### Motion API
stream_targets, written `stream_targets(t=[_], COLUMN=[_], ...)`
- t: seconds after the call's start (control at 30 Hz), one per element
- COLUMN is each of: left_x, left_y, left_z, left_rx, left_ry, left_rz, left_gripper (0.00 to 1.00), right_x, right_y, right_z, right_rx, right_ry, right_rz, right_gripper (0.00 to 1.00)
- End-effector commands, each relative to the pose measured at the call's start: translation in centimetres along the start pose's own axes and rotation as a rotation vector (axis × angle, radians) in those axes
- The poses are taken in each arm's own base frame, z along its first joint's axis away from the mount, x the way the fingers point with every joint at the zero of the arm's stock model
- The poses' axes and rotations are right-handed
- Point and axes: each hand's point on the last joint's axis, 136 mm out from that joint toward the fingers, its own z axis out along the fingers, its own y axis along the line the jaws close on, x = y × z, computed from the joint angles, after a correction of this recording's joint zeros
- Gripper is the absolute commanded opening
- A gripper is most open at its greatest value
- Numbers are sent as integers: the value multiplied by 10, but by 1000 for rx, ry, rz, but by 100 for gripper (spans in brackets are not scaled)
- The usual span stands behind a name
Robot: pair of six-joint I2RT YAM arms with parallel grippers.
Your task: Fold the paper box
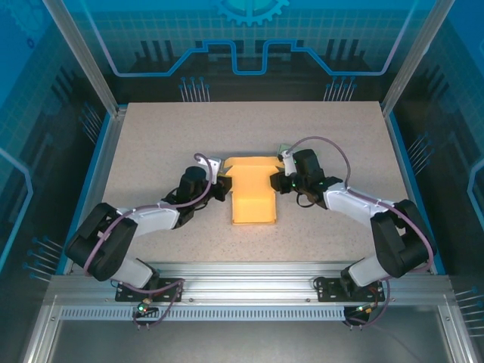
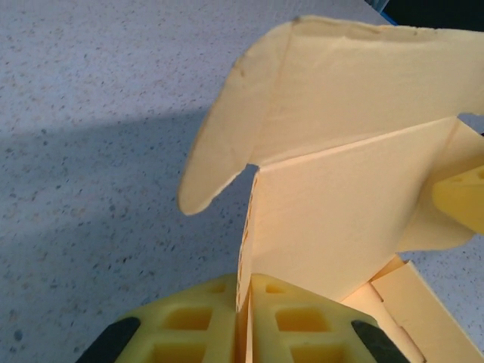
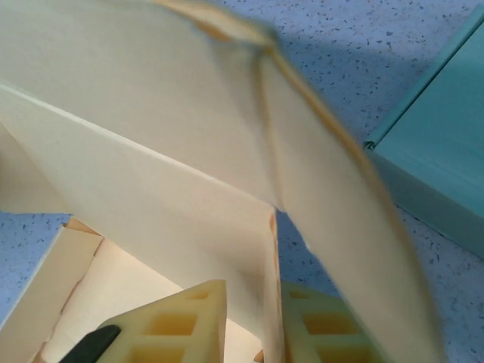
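The left claw (image 2: 243, 301) pinched one side wall of the box (image 1: 252, 195) and the right claw was still open around the other; open table (image 1: 151, 136) surrounded it; its edges blurred close up.

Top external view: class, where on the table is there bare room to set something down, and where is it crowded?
Bare: the far strip of the table beyond the paper box, both far corners, and the near patch between the box and the metal rail. Crowded: the middle, where the left gripper pinches one of the box's side walls and the right gripper is still open around the other.
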Motion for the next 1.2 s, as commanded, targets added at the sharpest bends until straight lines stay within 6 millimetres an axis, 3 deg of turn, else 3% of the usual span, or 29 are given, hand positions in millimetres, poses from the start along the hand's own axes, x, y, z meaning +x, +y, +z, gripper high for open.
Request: stream_targets(t=[0.0, 0.17, 0.47, 0.7, 0.87, 1.17], left_x=[-11, -21, -56, -79, -77, -67], left_y=[-19, -31, -45, -42, -30, -12], left_z=[9, 19, 25, 24, 27, 25], left_rx=[40, -6, -34, -97, -149, -207], left_ry=[-25, -82, -296, -371, -347, -330], left_rz=[55, 71, -14, 52, 77, 136], left_gripper=[12, 4, 4, 0, 0, 0], right_x=[-18, -23, -53, -76, -73, -69], right_y=[10, 14, 18, 28, 21, 12], right_z=[-5, -5, -6, 2, 9, 9], right_rx=[7, 51, 157, 167, 202, 217], right_ry=[-58, -92, -247, -253, -208, -165], right_rz=[-34, -52, -19, -13, -4, 24], right_gripper=[20, 17, 16, 26, 37, 43])
